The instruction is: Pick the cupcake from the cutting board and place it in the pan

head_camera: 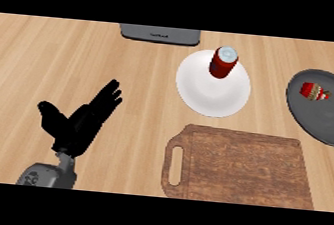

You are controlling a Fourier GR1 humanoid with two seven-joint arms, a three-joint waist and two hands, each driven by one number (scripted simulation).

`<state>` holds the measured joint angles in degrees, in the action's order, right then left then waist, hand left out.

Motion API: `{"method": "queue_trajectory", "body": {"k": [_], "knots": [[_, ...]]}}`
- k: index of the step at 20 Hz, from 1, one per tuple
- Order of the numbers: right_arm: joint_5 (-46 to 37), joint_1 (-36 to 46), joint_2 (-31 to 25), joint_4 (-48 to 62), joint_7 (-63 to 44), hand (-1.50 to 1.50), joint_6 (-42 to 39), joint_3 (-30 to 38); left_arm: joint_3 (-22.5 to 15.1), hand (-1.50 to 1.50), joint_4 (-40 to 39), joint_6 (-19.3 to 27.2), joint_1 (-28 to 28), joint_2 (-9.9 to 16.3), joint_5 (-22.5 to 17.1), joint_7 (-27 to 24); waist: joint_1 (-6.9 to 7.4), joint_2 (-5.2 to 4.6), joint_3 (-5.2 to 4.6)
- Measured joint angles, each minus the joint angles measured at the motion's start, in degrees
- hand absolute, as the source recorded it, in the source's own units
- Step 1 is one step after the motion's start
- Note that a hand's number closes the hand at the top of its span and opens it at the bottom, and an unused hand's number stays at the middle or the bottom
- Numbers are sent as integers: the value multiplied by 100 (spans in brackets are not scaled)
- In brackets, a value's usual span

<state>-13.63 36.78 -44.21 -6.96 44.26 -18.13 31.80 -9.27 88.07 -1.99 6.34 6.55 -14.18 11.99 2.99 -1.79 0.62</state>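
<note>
Pale wooden counter (34, 53) fills the head view, and at its left the left hand (77, 121) rests with straight, spread fingers pointing up and the thumb out to the side, holding nothing. Further right, a grey appliance (160, 34) sits at the top edge, a white plate (212, 96) carries an upright red can (223, 62), and a brown cutting board (239, 166) lies below it. At the far right the cupcake (315, 91) sits inside the dark pan (325, 118), in its upper part.
</note>
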Motion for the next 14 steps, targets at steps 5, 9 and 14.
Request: {"method": "queue_trajectory", "body": {"k": [5,9,14], "knots": [[7,-358,-256,-57,85,-150,-481,-19,44,0,46,8,-23,25,-12,42,-38,26,1],[1,-608,-341,-154,142,-150,-579,-49,50,0,88,-18,-88,54,-10,42,-48,39,4],[-20,-805,-459,-283,149,-150,-709,-118,27,0,69,-35,-167,24,-8,17,-66,54,4]]}}
